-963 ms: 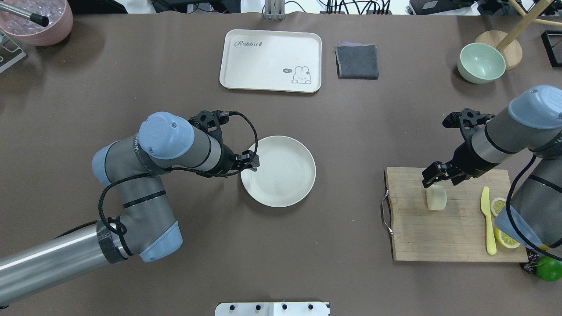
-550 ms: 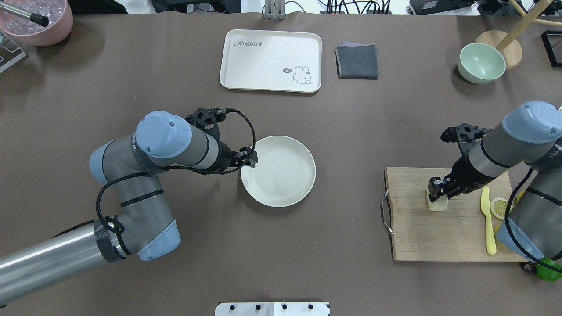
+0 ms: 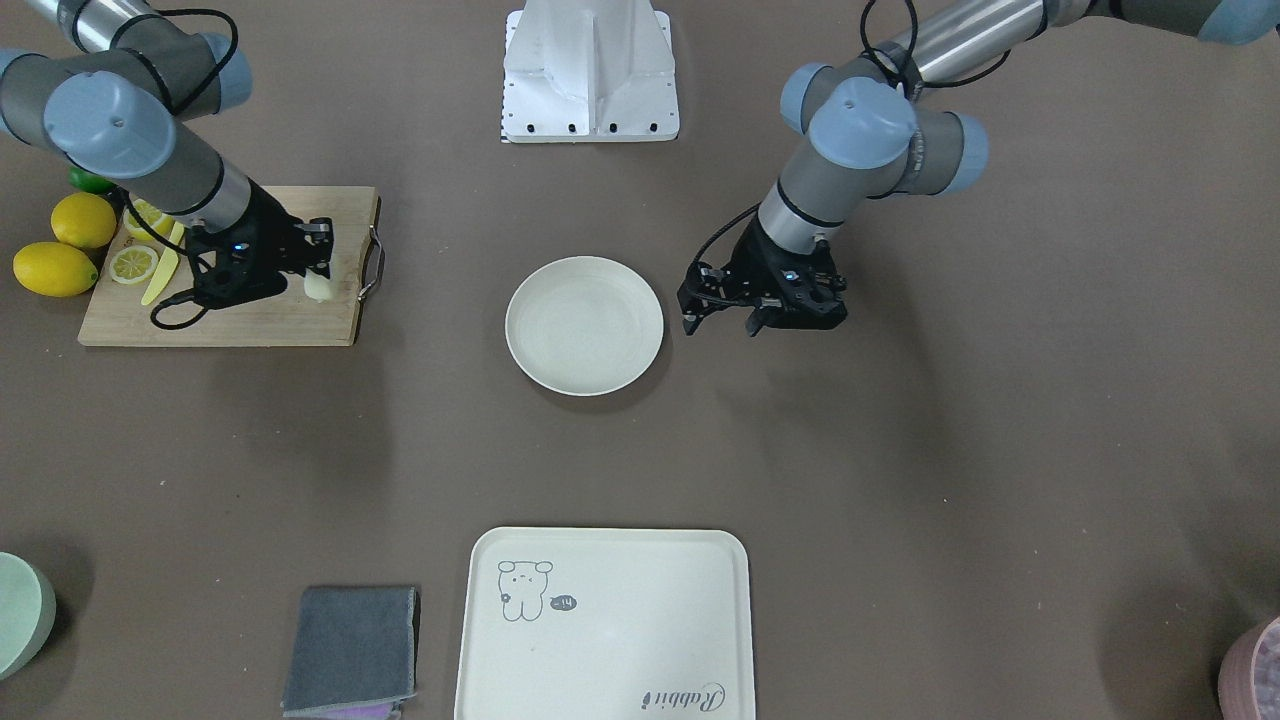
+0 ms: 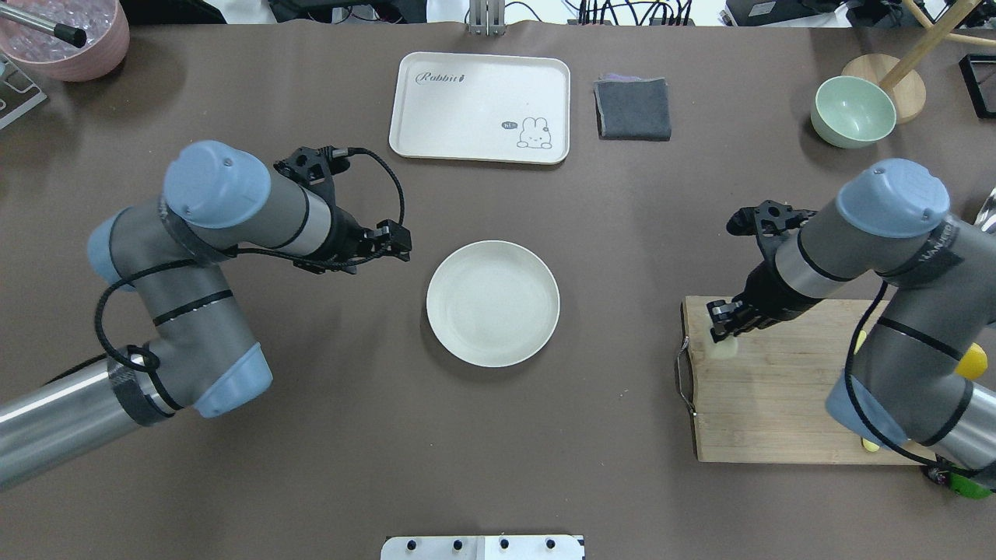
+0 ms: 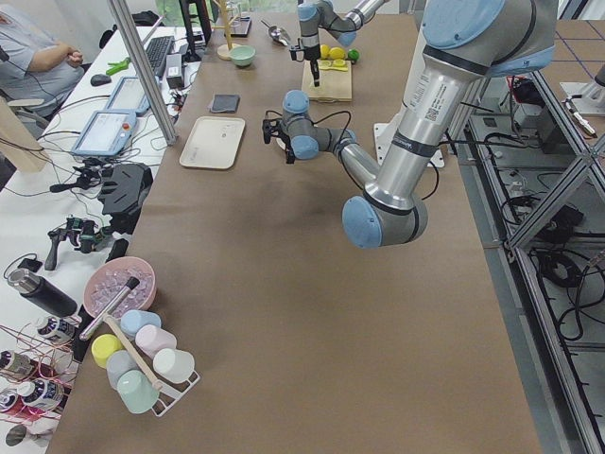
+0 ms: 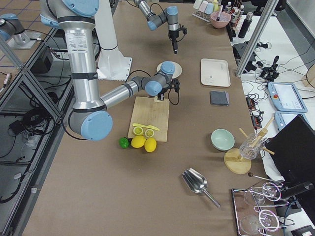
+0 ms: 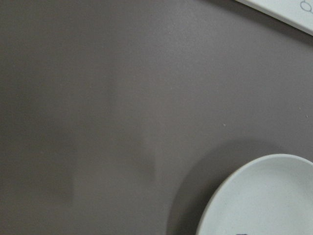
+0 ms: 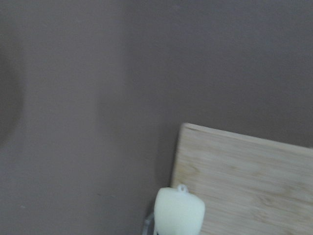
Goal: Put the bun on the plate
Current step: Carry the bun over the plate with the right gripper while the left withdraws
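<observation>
The bun (image 4: 724, 348) is a small pale cream lump, held over the left end of the wooden cutting board (image 4: 778, 389). My right gripper (image 4: 720, 320) is shut on it from above. The bun (image 3: 318, 287) also shows by the board's handle in the front view and at the bottom of the right wrist view, bun (image 8: 179, 213). The round off-white plate (image 4: 492, 303) lies in the table's middle with nothing on it. My left gripper (image 4: 395, 244) hovers just left of and behind the plate, apart from it, open with nothing between its fingers.
A cream tray (image 4: 479, 107) with a drawing and a grey folded cloth (image 4: 633, 108) lie at the far side. A green bowl (image 4: 853, 111) stands far right. Lemons (image 3: 60, 255), lemon slices and a yellow knife (image 3: 160, 275) sit at the board's right end.
My right gripper shut on the bun and carried it left to the board's left end. My left gripper drew away from the plate's rim, forward and to the left.
</observation>
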`<state>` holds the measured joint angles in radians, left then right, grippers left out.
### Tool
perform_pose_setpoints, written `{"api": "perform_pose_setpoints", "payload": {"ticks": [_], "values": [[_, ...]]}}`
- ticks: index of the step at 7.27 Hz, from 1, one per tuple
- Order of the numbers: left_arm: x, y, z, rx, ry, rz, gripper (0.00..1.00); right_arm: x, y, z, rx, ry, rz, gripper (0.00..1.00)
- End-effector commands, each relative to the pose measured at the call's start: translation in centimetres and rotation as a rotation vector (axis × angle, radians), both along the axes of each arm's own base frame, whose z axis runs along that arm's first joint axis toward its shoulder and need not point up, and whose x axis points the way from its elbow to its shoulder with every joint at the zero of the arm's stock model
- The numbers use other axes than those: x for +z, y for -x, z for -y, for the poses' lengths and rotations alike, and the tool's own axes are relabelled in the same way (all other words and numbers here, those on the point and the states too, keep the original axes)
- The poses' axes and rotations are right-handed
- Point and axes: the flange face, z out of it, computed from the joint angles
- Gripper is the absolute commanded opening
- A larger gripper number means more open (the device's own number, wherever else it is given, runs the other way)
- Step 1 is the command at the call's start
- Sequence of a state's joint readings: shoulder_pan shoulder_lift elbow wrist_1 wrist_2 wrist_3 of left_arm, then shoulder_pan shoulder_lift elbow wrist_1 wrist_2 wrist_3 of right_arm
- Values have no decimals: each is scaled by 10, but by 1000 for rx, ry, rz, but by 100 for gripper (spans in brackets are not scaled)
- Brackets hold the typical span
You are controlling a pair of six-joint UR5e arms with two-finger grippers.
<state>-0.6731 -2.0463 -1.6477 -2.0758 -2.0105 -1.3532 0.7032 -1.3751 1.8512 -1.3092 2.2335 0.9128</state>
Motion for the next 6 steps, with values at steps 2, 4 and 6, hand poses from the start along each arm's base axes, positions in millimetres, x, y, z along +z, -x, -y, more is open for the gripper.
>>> {"api": "perform_pose_setpoints", "payload": {"ticks": [2, 4, 6], "values": [[75, 85, 27, 42, -33, 65, 89, -150, 89, -1, 20, -100, 39, 0], [96, 102, 30, 27, -13, 85, 89, -200, 167, 25, 69, -107, 13, 0], [97, 103, 32, 23, -9, 89, 89, -188, 194, 29, 69, -119, -7, 0]]}}
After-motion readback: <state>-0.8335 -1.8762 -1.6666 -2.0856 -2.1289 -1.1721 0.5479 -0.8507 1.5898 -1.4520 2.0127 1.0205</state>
